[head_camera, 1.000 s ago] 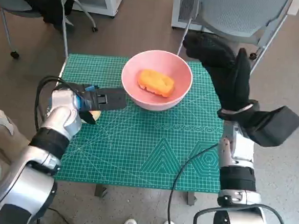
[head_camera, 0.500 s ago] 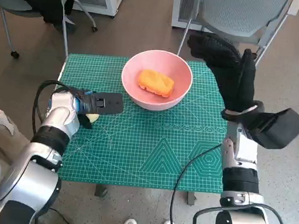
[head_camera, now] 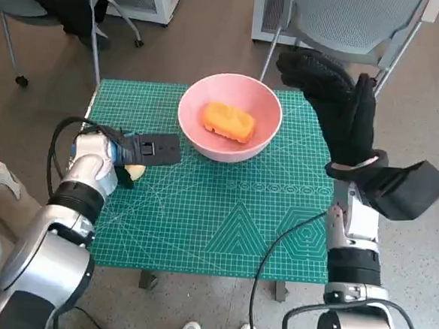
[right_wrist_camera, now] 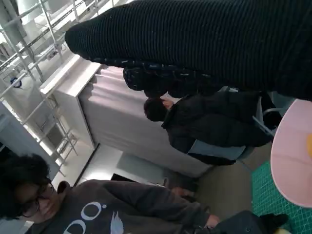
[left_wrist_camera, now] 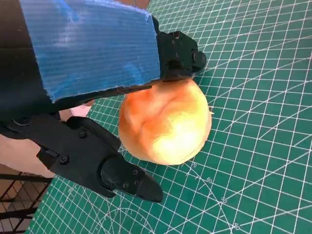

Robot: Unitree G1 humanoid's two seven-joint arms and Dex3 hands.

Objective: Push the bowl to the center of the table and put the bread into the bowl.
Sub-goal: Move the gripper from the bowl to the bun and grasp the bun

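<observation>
Since a second ago your left hand (head_camera: 141,150) has drawn back from the bowl (head_camera: 230,116) toward the left edge of the surface (head_camera: 223,225), and your right hand (head_camera: 337,105) has shifted slightly outward; the bowl sits where it was.

That pink bowl rests toward the far middle of the green mat, with an orange bread (head_camera: 228,121) lying inside it. A second, pale round bread (left_wrist_camera: 165,122) sits on the mat under your left hand, touching its fingers; whether it is truly gripped you cannot tell from these views. Your right hand hangs raised beside the bowl's right rim, fingers spread, holding nothing.

Risks, as a judgement: if the left hand lifts with only a loose contact, the round bread may roll off toward the near-left edge, which is close. A swing of the right hand inward could knock the bowl toward the far edge, where little mat remains behind it.

Open room lies in the near half of the mat, between your forearms. In the right wrist view, people (right_wrist_camera: 73,204) sit close by.
</observation>
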